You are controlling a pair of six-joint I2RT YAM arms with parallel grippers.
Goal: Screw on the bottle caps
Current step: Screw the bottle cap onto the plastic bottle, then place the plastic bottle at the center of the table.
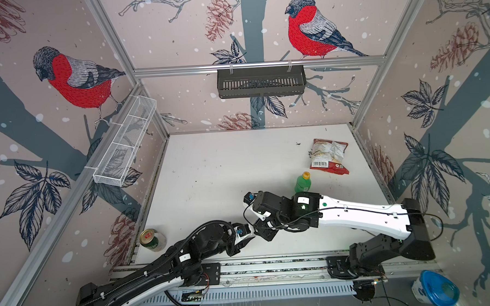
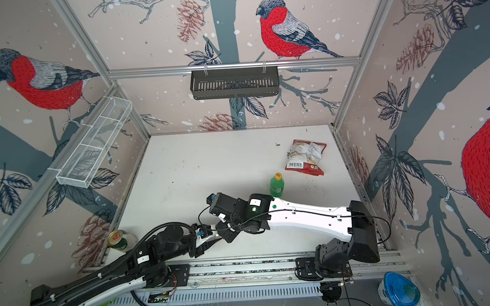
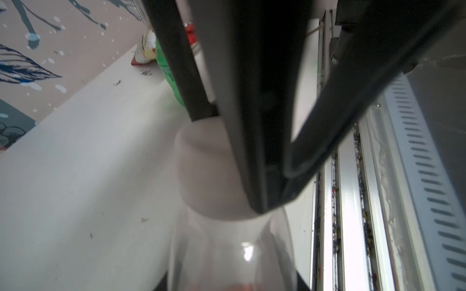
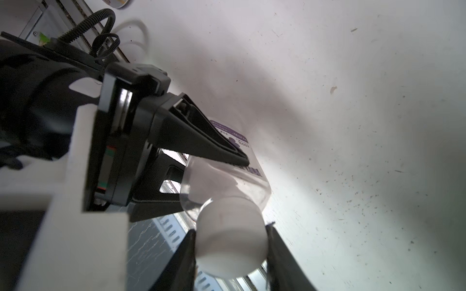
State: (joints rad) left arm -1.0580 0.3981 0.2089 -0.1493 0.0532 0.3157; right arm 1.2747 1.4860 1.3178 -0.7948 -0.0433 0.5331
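**Item 1: green bottle [image 1: 303, 183], orange cap [image 1: 306, 174].** It stands upright right of the table's [image 1: 210, 175] middle, just nearer to us than the bag. The cap sits on the neck. We count this one as done, though we cannot check how tight it is. Its green label carries writing too small for us to read.

**Item 2: clear bottle [image 4: 252, 186], white cap [image 4: 227, 252].** The bottle is held tilted over the near edge, about midway along it. The left gripper [image 4: 214, 176] is clamped narrow across the bottle's body. The cap is seated on the neck. The right gripper [image 4: 232, 226] has one finger on each side of the cap, close against it, but we cannot tell whether they are pressing. We judge the turning of this cap to be under way and not finished, with the last tightening and the release of both bottle and cap still to come. On the purple label we read "100%"; the rest is too fine.

**Item 3: bag [image 1: 329, 155].** The bag is red and white and lies flat by the far right corner. It shows a barcode, but we can read no brand.

**Item 4: can [image 1: 151, 239].** The can is green and gold and stands at the near left corner, with a red mark on its lid. We cannot read its name.
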